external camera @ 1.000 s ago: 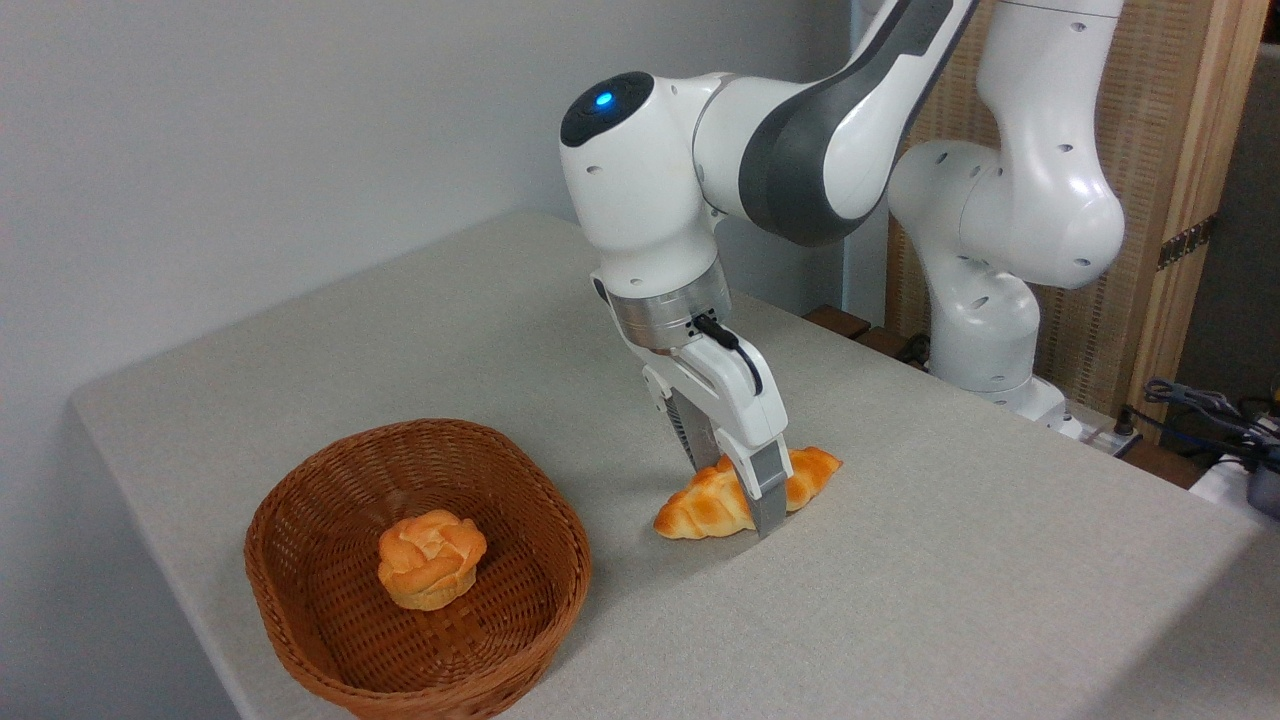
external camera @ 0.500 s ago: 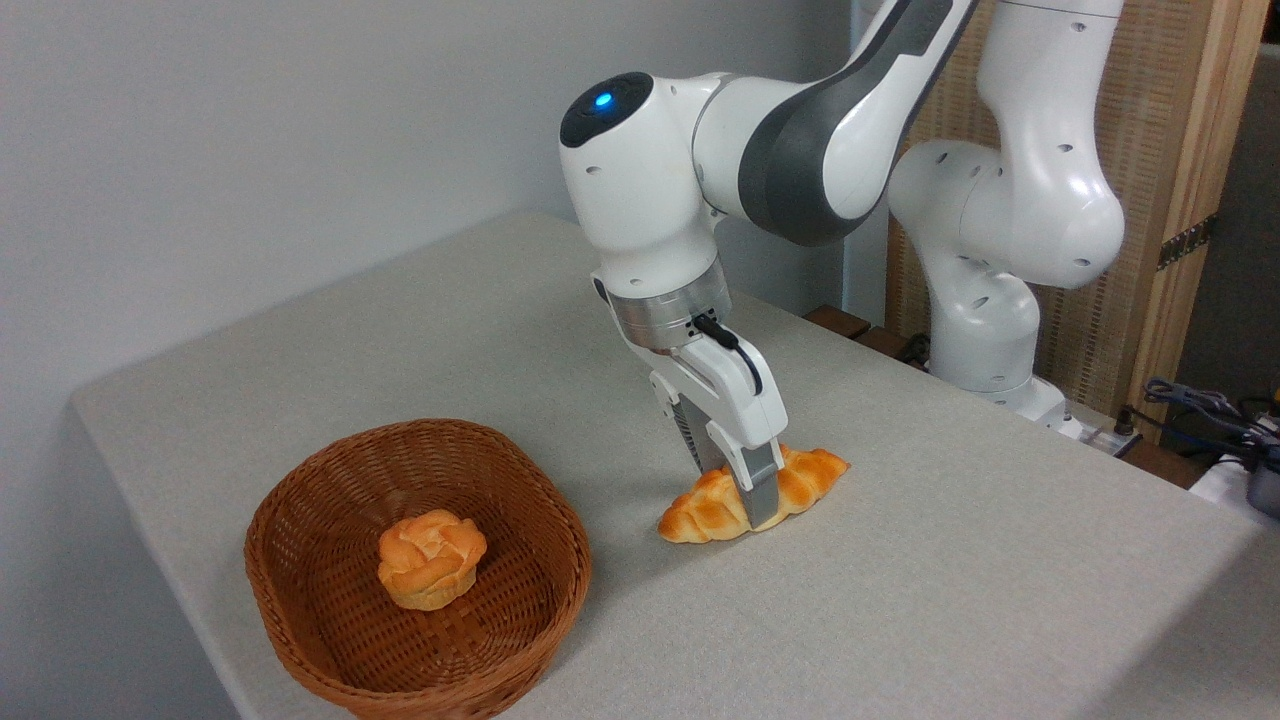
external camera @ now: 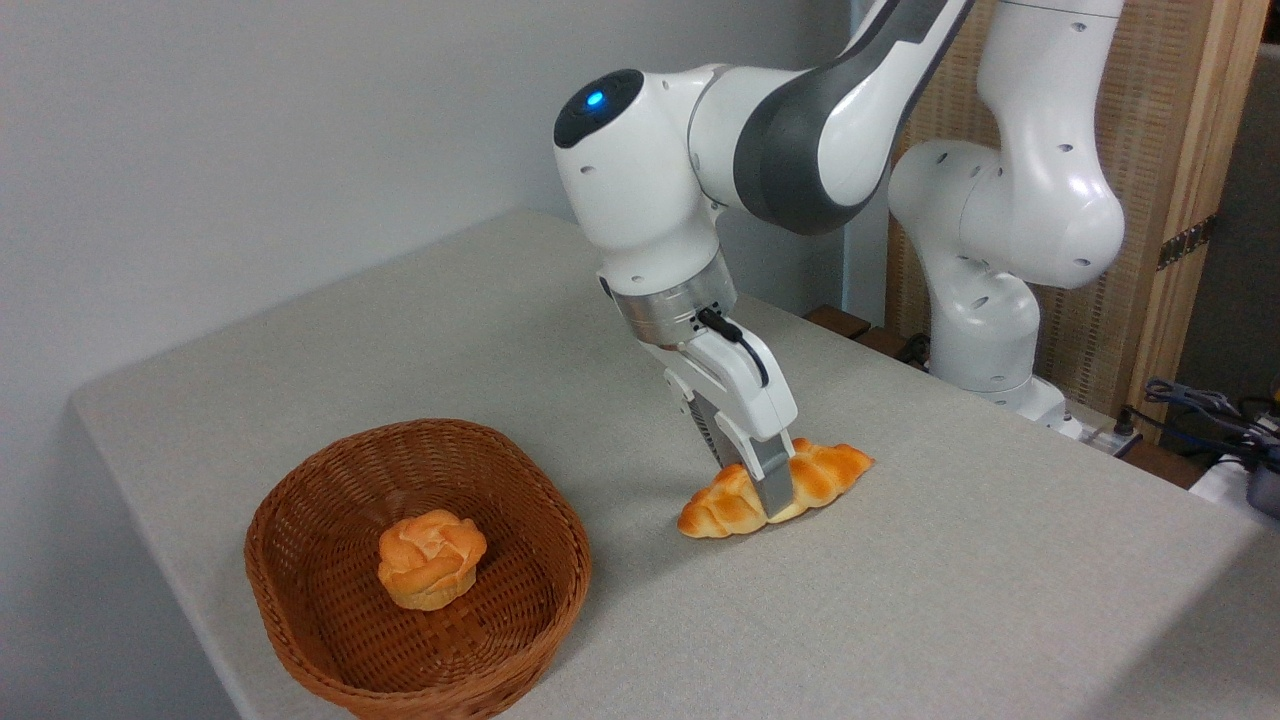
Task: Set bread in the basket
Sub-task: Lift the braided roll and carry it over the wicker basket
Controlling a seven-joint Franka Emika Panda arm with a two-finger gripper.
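Pale grey wall fills the left background, with a slatted wooden panel (external camera: 1150,200) at the right behind the robot. Below them spreads the large table (external camera: 950,600), covered in light grey cloth with a rounded near-left corner. Over it reaches the white and dark grey robot arm (external camera: 800,130), its base at the far right edge and a blue light glowing on the joint above the wrist.

Next in size comes the round brown woven wicker basket (external camera: 300,590), standing on the table at the lower left, low-sided and open on top. Inside it, near the middle of the woven floor, sits a small round rose-shaped orange bun (external camera: 431,558).

Well to the right of the basket, apart from it, is the long braided golden-orange bread (external camera: 830,470) with pointed ends. Its left tip lies low, at or just above the cloth, while the right end tilts slightly upward; a soft shadow falls beneath it. Whether the loaf touches the table cannot be told for sure.

The white claw (external camera: 765,490) is pointing down and leaning a little to the right. Its two grey fingers (external camera: 773,485) are clamped on the middle of the bread, one in front and one behind.

A tangle of dark cables (external camera: 1200,405) lies at the far right edge.
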